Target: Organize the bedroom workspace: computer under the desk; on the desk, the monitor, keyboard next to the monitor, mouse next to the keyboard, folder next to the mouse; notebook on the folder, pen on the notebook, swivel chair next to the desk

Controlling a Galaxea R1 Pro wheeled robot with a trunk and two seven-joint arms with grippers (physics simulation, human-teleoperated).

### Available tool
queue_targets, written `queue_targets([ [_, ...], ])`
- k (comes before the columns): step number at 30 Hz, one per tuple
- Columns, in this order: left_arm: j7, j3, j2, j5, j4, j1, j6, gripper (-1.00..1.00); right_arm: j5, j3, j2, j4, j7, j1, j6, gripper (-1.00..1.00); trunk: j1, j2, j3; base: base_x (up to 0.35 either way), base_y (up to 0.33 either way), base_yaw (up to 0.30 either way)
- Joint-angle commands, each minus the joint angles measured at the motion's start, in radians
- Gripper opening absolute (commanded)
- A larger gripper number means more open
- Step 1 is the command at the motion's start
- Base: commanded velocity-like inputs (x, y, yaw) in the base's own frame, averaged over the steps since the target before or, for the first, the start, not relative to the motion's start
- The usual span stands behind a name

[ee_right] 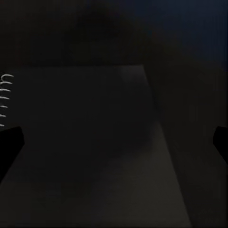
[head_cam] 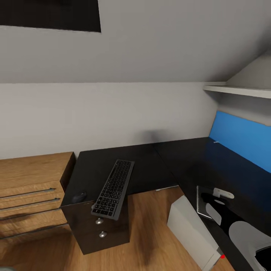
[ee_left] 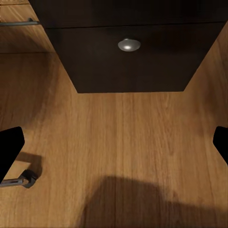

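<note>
The black keyboard (head_cam: 114, 188) lies on the black desk (head_cam: 150, 165) above the drawer unit, its near end overhanging the edge. The small black mouse (head_cam: 79, 197) sits just left of it. The light grey computer (head_cam: 190, 227) stands on the floor against the desk's right wing. My right gripper (head_cam: 206, 198) hangs open over the dark grey notebook (head_cam: 201, 209); the right wrist view looks down on the notebook (ee_right: 95, 156) between the spread fingertips (ee_right: 10, 142). A thin white pen (head_cam: 216, 142) lies by the blue panel. My left gripper (ee_left: 114, 142) is open above the floor. The monitor and folder are out of view.
A light wooden dresser (head_cam: 30, 188) stands against the desk's left end. A blue wall panel (head_cam: 241, 137) and a white shelf (head_cam: 237, 90) run along the right wall. The drawer unit's knob (ee_left: 128, 45) faces the left wrist; a chrome bar with a dark caster (ee_left: 21, 179) lies nearby.
</note>
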Motion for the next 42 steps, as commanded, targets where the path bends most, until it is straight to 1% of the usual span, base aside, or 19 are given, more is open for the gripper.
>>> queue_targets([
  [1, 0.006, -0.007, 0.001, 0.011, 0.000, -0.001, -0.006, 1.00, -0.010, 0.008, -0.001, -0.001, -0.005, -0.001, -0.001, 1.00, 0.000, 0.000, -0.001, 0.000, 0.000, 0.000],
  [16, 0.006, -0.007, 0.001, 0.011, 0.002, -0.001, -0.006, 1.00, -0.010, 0.008, -0.001, -0.002, -0.006, -0.001, -0.003, 1.00, 0.000, 0.000, -0.001, 0.003, 0.000, 0.000],
  [27, 0.002, -0.007, 0.002, 0.011, 0.003, -0.001, -0.005, 1.00, -0.010, 0.003, -0.002, -0.002, -0.008, -0.001, -0.007, 1.00, 0.000, 0.000, -0.001, 0.210, 0.000, 0.000],
  [34, 0.004, -0.007, 0.002, 0.011, 0.004, -0.001, -0.004, 1.00, -0.010, 0.002, -0.002, -0.002, -0.009, -0.001, -0.009, 1.00, 0.000, 0.000, -0.001, 0.063, -0.006, 0.000],
  [42, 0.003, -0.007, 0.002, 0.011, 0.014, -0.001, -0.004, 1.00, -0.010, 0.001, -0.002, -0.002, -0.009, -0.001, -0.009, 1.00, 0.000, 0.000, -0.001, 0.132, -0.117, 0.000],
])
